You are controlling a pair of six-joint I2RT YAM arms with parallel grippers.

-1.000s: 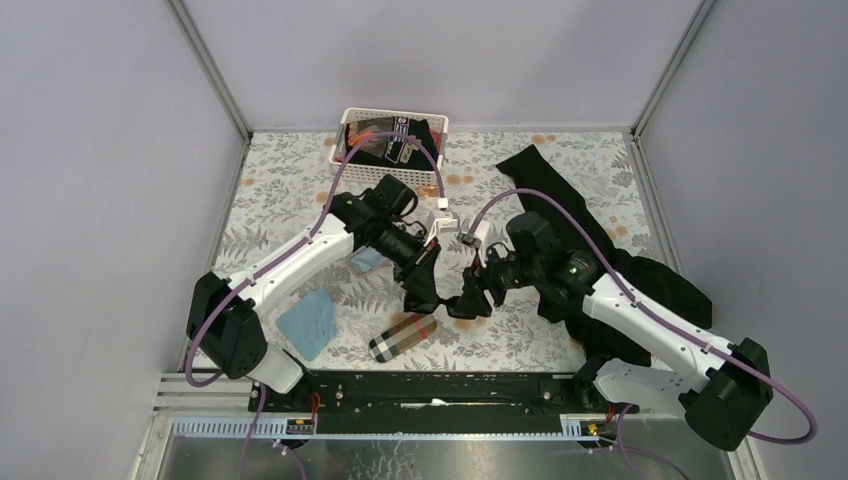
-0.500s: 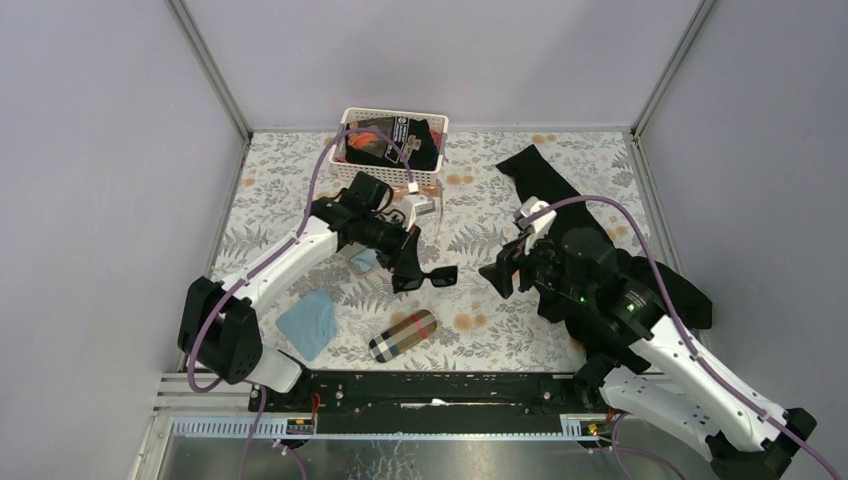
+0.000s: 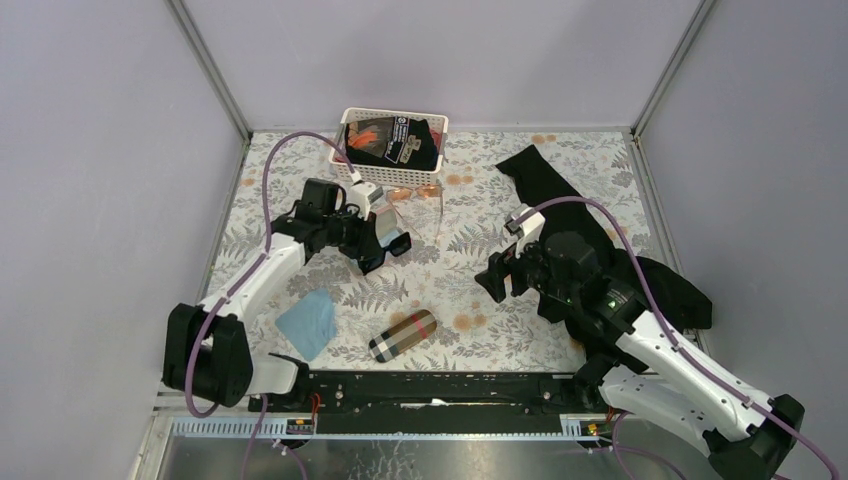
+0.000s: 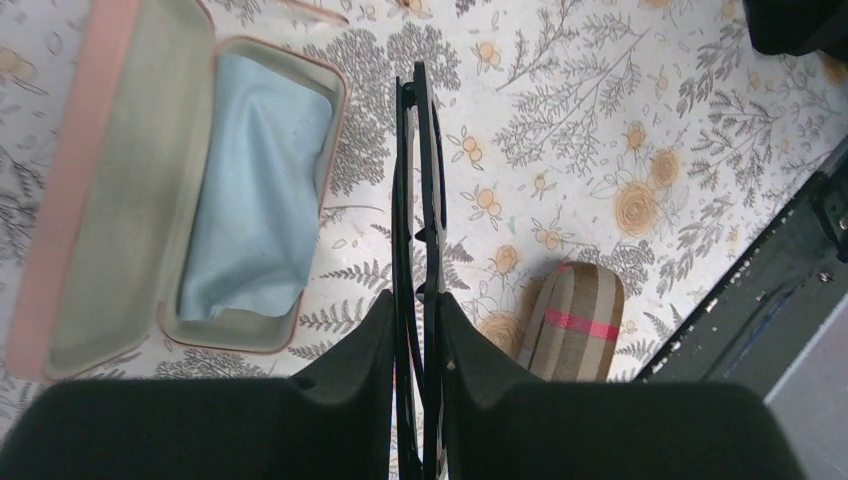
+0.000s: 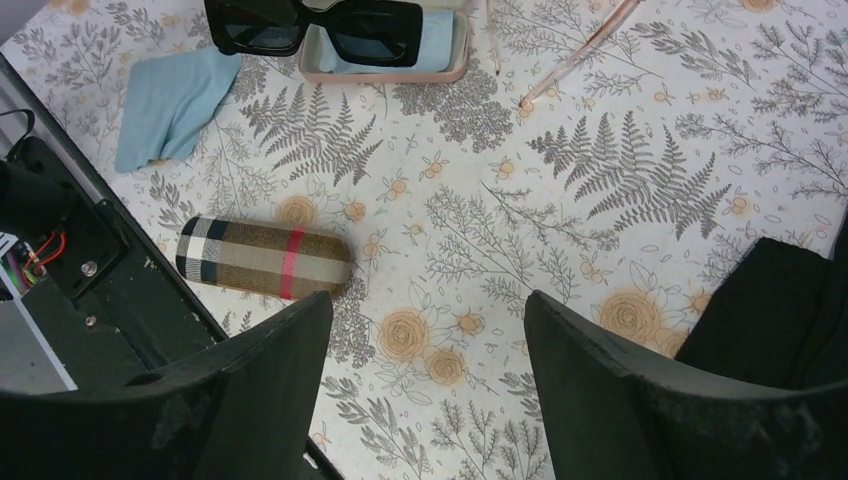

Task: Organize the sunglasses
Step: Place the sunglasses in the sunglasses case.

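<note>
Now — left pincer (image 4: 418, 312) clamps black sunglasses (image 4: 420, 180) | right pincer (image 5: 428, 312) spread wide

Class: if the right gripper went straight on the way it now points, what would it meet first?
Most likely the bare floral table, beside the plaid case; nothing else shows ahead of the right gripper, though depth is unclear.

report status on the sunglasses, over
Left tool shut on black pair, by open case. Right tool open, empty. Wire pair on table. Cloth in case.
</note>
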